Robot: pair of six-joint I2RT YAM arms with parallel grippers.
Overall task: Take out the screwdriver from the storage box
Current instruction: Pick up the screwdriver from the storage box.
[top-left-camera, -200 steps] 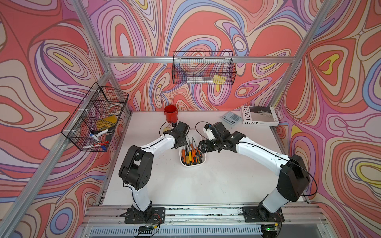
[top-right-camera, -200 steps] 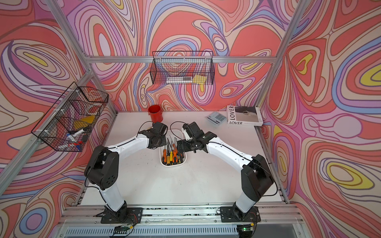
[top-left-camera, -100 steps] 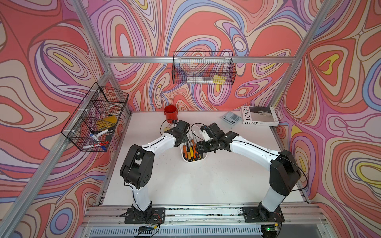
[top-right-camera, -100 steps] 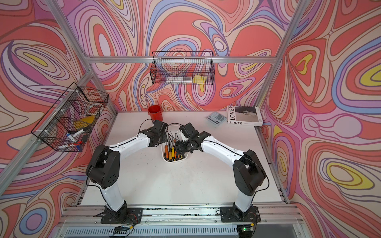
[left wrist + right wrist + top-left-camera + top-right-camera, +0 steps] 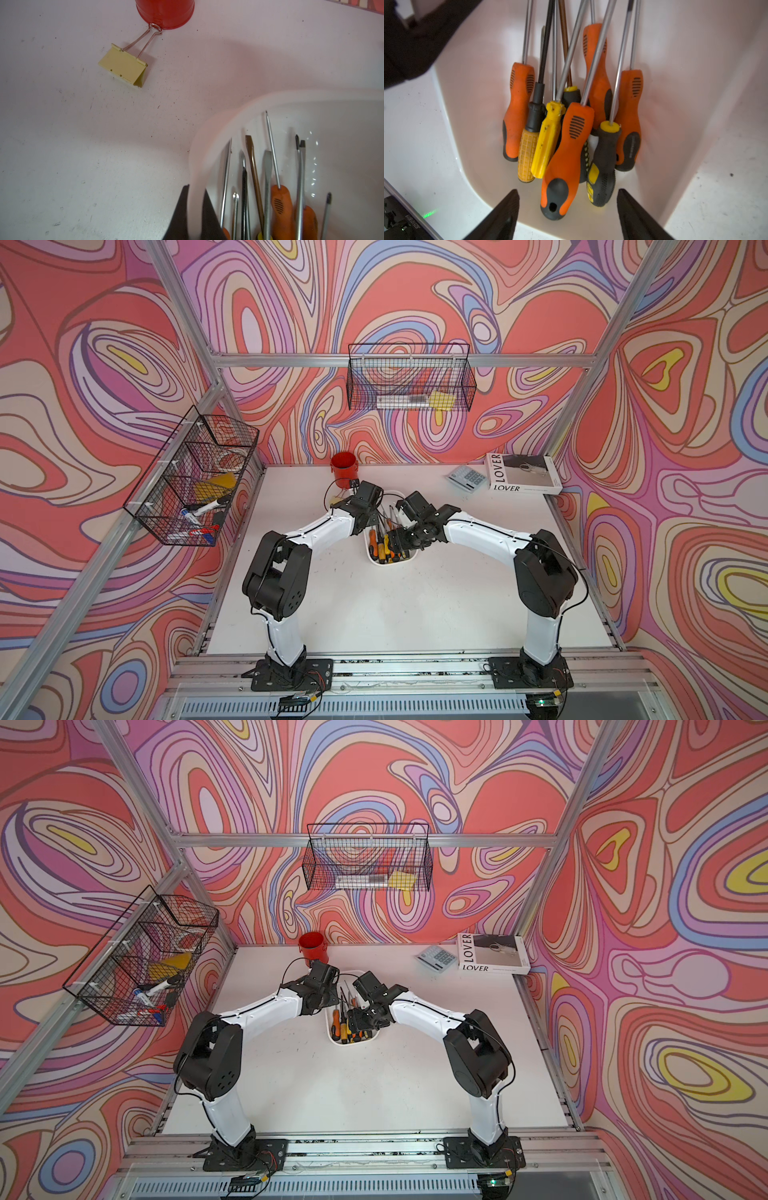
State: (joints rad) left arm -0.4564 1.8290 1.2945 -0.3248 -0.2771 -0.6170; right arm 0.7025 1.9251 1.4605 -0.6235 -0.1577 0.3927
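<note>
Right gripper (image 5: 566,193) hangs over the near end of the box (image 5: 467,83) with its jaws wide apart. Its black fingers (image 5: 508,207) stand on either side of the butt of an orange screwdriver (image 5: 566,145) and grip nothing. That screwdriver lies on top of the other screwdrivers (image 5: 527,116), beside a black and yellow one (image 5: 604,166). All lie inside the box, handles bunched toward the robot's bases and shafts pointing to the back wall.

Left gripper (image 5: 195,189) is clamped on the box's left rim (image 5: 270,95), one finger outside the wall and one inside, just beside the shafts.

In both top views the box (image 5: 392,563) sits mid-table (image 5: 374,614) between the two wrists. A red cup (image 5: 344,470) stands behind it near the back wall. A yellow clip (image 5: 124,66) lies on the table with its wire loop at the cup's foot. A book (image 5: 519,475) and a calculator (image 5: 467,477) lie at the far right corner, well apart from the box.
</note>
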